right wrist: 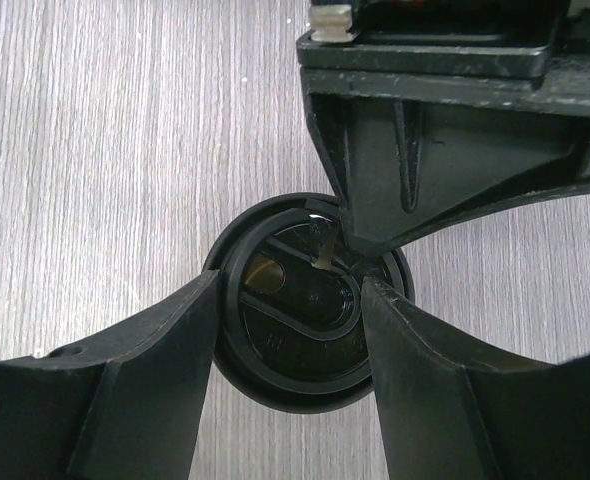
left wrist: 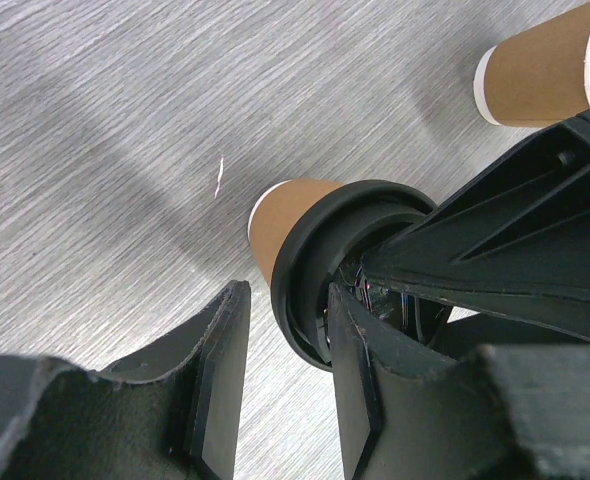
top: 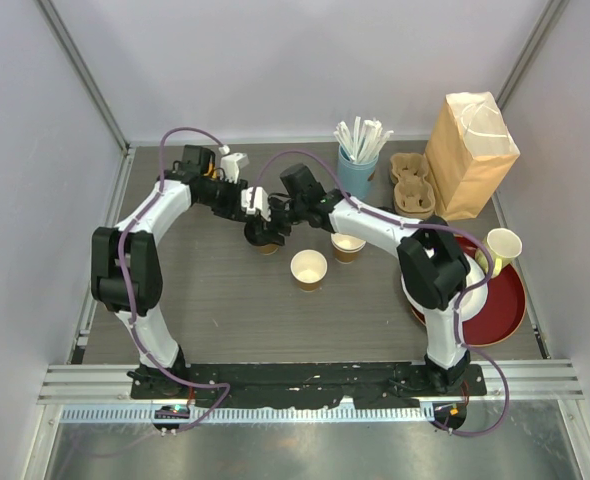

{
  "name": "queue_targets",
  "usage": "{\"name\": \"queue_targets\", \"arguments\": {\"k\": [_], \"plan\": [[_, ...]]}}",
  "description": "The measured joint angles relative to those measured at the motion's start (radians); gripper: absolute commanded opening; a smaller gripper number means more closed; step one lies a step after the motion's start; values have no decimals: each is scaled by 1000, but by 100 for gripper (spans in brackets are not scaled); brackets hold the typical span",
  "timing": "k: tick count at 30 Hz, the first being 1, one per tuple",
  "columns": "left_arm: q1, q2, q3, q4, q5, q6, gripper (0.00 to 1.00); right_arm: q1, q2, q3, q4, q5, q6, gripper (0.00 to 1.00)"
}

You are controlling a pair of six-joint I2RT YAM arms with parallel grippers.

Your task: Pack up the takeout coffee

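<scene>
Two pincers on one cup here. The lidded kraft cup (left wrist: 280, 215) stands on the grey table (left wrist: 95, 150), and its black lid (right wrist: 295, 330) sits right between the fingers of the right pincer (right wrist: 290, 300). Those fingers hug the rim on both sides, but their own bulk covers the contact spots, so I can't tell if it's clamped or just resting there. The left pincer (left wrist: 287, 295) comes in from the opposite side and is released: one finger has bare table between it and the lid, the other overlaps the rim. From overhead the cup is almost fully buried under both wrists. A lidless kraft cup (top: 309, 268) stands in plain sight near the right pincer, on its arm's side, and a second lidless cup (top: 348, 246) is half tucked under that arm. The left wrist view cuts one of them off at the frame edge, can't say which
</scene>
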State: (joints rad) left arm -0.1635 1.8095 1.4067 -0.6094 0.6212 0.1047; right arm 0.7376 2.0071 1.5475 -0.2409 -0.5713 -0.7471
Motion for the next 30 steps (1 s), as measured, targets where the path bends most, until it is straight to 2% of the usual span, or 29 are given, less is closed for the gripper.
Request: {"name": "queue_targets", "arguments": {"k": [5,10,15,18,24,30], "plan": [[1,5,0,6,-2,0,42,-15,14,-1,43,-19,68,60],[1,8,2,9,-3,-15,53,-42,10,-36,102,-27,140,60],[1,8,13,9,5,-58,63,-51,-42,-156,242,7,225,59],[1,7,22,13,10,-95,66,-51,-75,-229,326,38,273,59],[1,-6,4,15,16,-175,65,-41,-91,-301,452,95,346,59],[5,-96,-77,11,11,-235,59,-31,-101,-364,568,148,390,59]]}}
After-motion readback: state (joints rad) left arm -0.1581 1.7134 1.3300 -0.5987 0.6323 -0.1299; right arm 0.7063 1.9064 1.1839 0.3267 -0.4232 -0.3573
